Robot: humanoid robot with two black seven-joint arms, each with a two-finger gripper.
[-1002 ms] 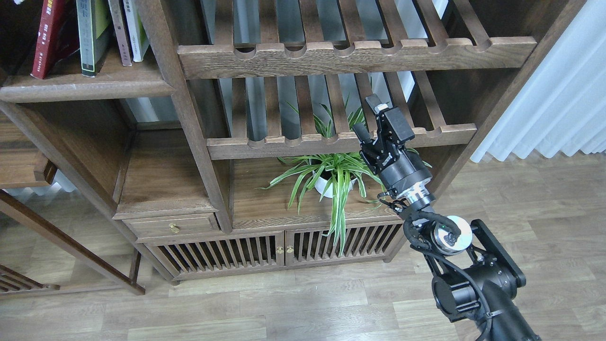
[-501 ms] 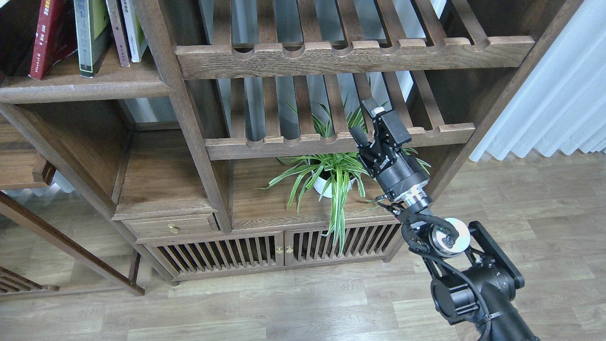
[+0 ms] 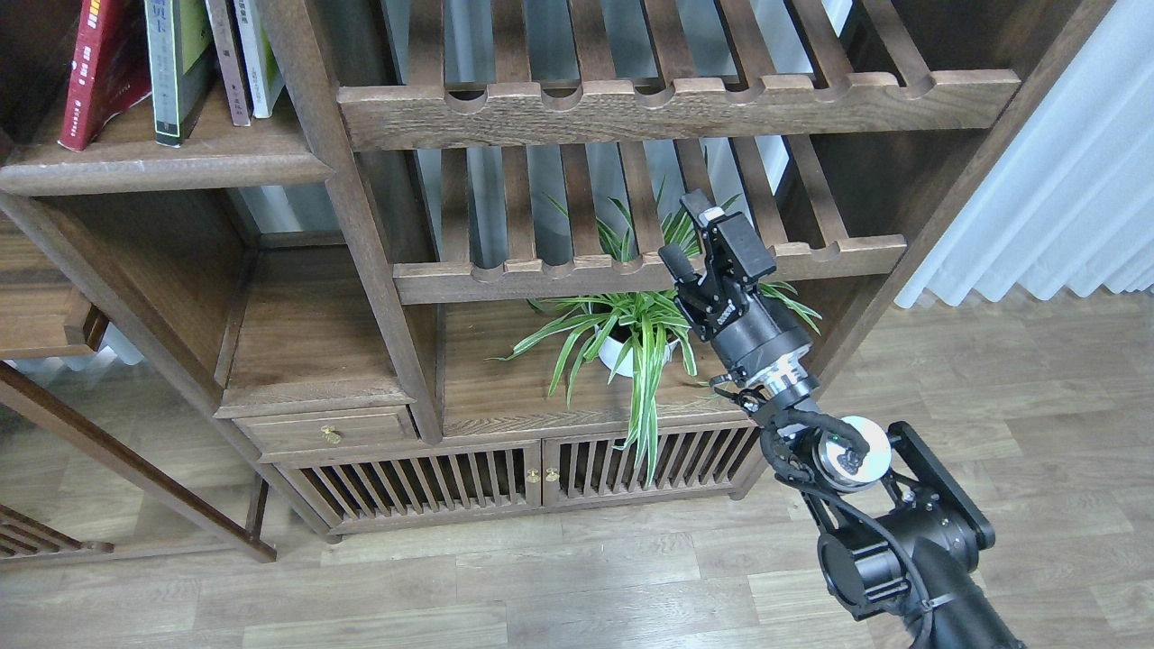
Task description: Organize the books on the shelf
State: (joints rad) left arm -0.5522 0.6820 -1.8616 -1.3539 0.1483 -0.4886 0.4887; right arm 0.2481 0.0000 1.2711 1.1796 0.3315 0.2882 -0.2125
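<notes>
We found our right gripper (image 3: 687, 236) empty, fingers apart, well clear of the books (image 3: 167, 63) on the shelf (image 3: 162, 162).

You see a dark red book (image 3: 97, 68) with pale lettering, then a grey-black book (image 3: 171, 63) bearing a yellow-green panel. The shelf (image 3: 162, 162) is dark brown. The plant (image 3: 631, 333) shows green, white-striped leaves in a white pot (image 3: 620, 353). The right gripper (image 3: 687, 236) is black.
</notes>
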